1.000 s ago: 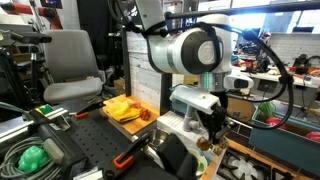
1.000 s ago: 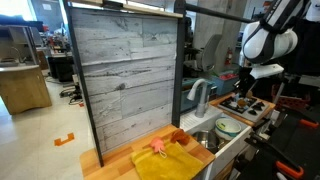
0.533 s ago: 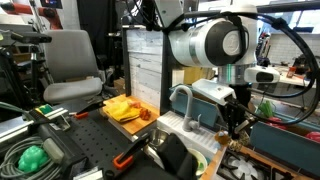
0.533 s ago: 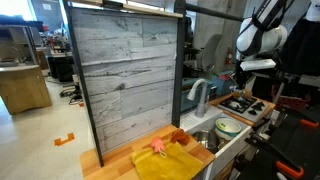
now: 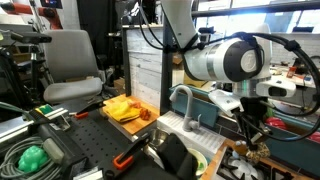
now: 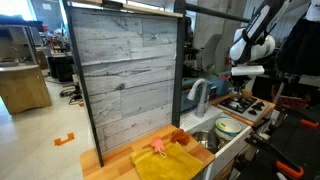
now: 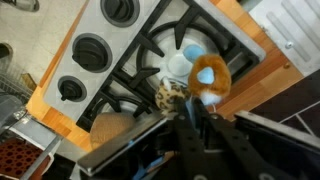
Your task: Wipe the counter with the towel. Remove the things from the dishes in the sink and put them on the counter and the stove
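Note:
In the wrist view my gripper (image 7: 198, 112) is shut on a small plush toy (image 7: 192, 78), orange, white and leopard-spotted. It hangs just above the black burner grate of the toy stove (image 7: 148, 48). In both exterior views the gripper (image 5: 249, 138) (image 6: 239, 80) is over the stove (image 6: 246, 104), past the faucet (image 6: 198, 95). The yellow towel (image 6: 165, 162) (image 5: 122, 108) lies crumpled on the wooden counter. A small pink and orange thing (image 6: 158, 147) lies on it. A pale green bowl (image 6: 228, 127) sits in the sink.
The stove's round black knobs (image 7: 90, 50) line its front edge. A tall grey plank backboard (image 6: 125, 80) stands behind the counter. A black perforated bench (image 5: 95, 140) with tools and cables lies beside the kitchen. An office chair (image 5: 72, 60) stands behind it.
The arm has moved a little further along over the stove, carrying the plush toy in its shut gripper.

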`<action>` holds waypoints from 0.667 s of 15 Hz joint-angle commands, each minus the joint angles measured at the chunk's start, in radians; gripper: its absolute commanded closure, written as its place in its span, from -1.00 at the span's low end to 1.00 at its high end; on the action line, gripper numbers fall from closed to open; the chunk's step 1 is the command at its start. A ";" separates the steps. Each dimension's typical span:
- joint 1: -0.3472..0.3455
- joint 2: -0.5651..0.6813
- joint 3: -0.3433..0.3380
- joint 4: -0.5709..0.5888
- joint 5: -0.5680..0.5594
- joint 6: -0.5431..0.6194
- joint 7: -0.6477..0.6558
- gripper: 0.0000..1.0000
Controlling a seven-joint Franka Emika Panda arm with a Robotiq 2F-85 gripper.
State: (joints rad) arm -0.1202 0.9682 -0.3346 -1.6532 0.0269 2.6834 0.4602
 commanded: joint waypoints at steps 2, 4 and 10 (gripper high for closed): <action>-0.002 0.095 -0.050 0.137 0.026 -0.077 0.075 0.28; -0.004 0.102 -0.053 0.153 0.008 -0.156 0.062 0.12; -0.001 0.005 -0.027 0.036 -0.047 -0.201 -0.087 -0.72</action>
State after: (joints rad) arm -0.1199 1.0435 -0.3755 -1.5427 0.0082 2.4524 0.4347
